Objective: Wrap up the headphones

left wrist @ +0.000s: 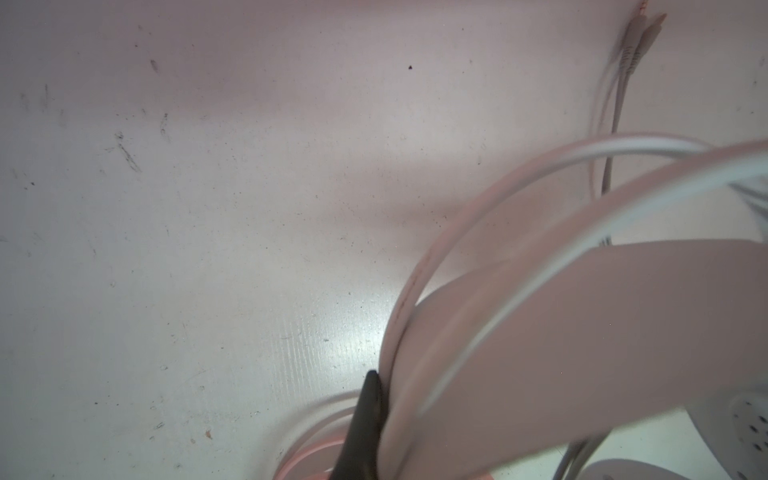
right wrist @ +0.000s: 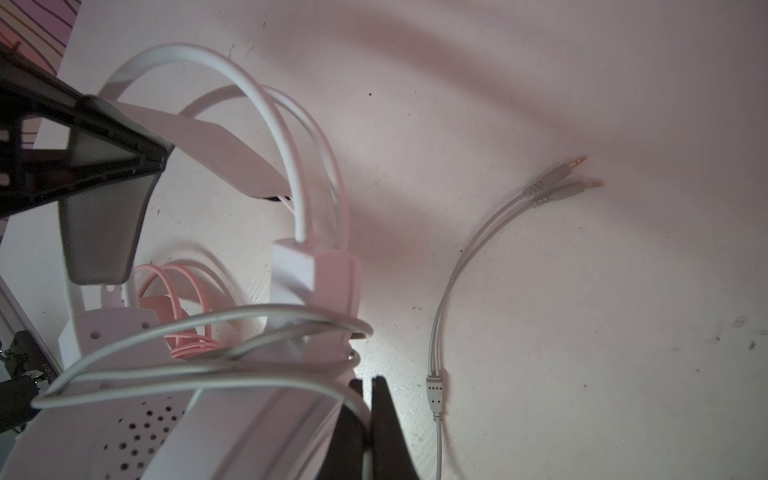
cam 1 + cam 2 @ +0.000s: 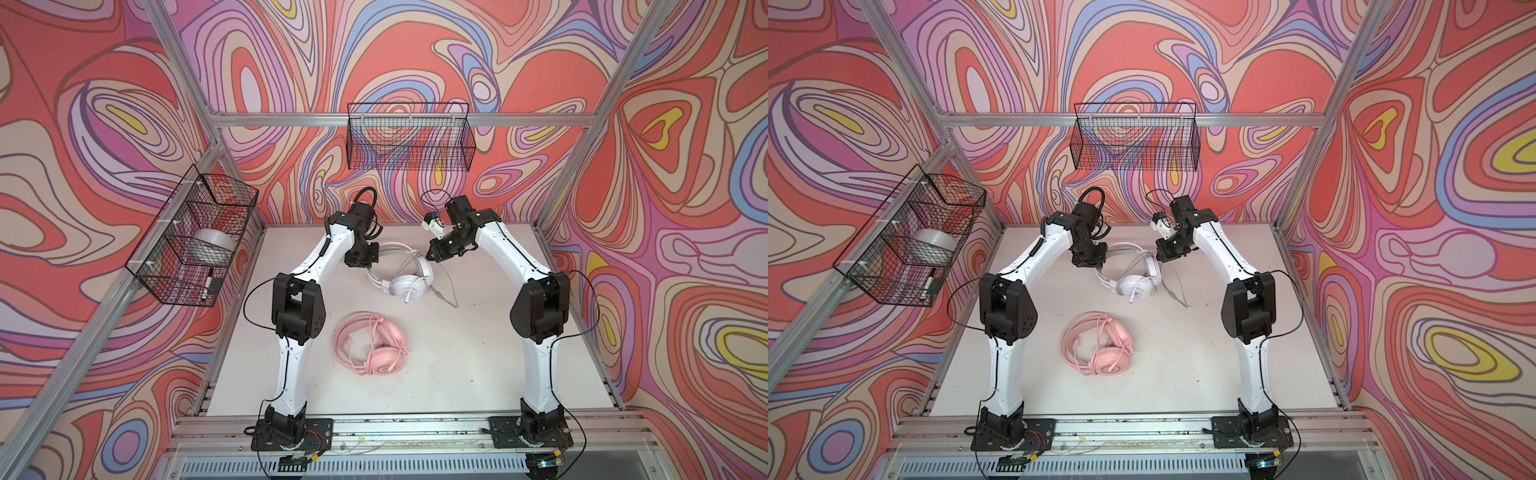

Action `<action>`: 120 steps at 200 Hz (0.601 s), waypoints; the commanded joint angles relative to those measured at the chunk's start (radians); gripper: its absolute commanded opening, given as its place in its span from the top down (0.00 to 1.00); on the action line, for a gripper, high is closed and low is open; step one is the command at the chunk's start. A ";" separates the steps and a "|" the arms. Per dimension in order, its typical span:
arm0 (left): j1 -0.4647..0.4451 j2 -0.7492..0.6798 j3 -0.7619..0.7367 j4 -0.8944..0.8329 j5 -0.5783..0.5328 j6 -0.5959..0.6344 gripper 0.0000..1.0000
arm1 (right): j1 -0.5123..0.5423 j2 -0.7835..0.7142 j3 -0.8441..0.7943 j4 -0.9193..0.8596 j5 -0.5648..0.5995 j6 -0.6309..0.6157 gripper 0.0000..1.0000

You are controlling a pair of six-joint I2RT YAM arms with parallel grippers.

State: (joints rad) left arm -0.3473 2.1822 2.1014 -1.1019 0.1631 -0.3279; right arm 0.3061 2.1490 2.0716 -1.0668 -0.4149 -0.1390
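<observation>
white headset [image 3: 409, 284] toward the table's [image 3: 478, 353] far edge: our left gripper [image 2: 164, 153] clamps its springy headband [image 2: 216, 141], right gripper [image 2: 368, 386] pinches the limp grey cable [image 2: 440, 316], which we reckon slips easily; pink headset [image 3: 384, 361] lies mid-table.

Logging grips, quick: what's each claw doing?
Left claw: closed on the headband of the white plastic over-ear headset.
Right claw: closed on the thin grey headset cable.

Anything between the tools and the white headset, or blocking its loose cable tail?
Nothing visible. Left tool is shut on the headband of the white headset, right tool shut on its grey cable. The tail with the plugs lies on the table; the pink headset sits apart, nearer the arm bases.
</observation>
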 commanded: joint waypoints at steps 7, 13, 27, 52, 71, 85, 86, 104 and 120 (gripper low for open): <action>-0.001 -0.082 -0.014 -0.015 0.091 0.033 1.00 | -0.037 0.007 -0.070 0.092 -0.053 0.040 0.91; -0.001 -0.086 -0.019 -0.014 0.098 0.032 1.00 | -0.041 0.003 -0.086 0.102 -0.062 0.044 0.89; 0.004 -0.098 -0.036 -0.005 0.119 0.027 1.00 | -0.048 -0.006 -0.121 0.123 -0.077 0.050 0.86; 0.019 -0.123 -0.073 0.024 0.160 0.003 1.00 | -0.058 -0.020 -0.178 0.152 -0.097 0.056 0.82; 0.035 -0.138 -0.092 0.046 0.198 -0.013 1.00 | -0.062 -0.031 -0.217 0.171 -0.115 0.060 0.80; 0.042 -0.147 -0.099 0.056 0.209 -0.020 1.00 | -0.064 -0.040 -0.250 0.191 -0.133 0.065 0.80; 0.042 -0.147 -0.099 0.056 0.209 -0.020 1.00 | -0.065 -0.040 -0.252 0.192 -0.135 0.066 0.79; 0.048 -0.154 -0.100 0.059 0.221 -0.027 1.00 | -0.065 -0.046 -0.284 0.214 -0.155 0.076 0.78; 0.054 -0.161 -0.104 0.069 0.250 -0.038 1.00 | -0.065 -0.049 -0.314 0.234 -0.175 0.083 0.77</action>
State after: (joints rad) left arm -0.3027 2.0895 2.0014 -1.0645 0.3153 -0.3416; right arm 0.2447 2.1468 1.7939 -0.8856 -0.5453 -0.0757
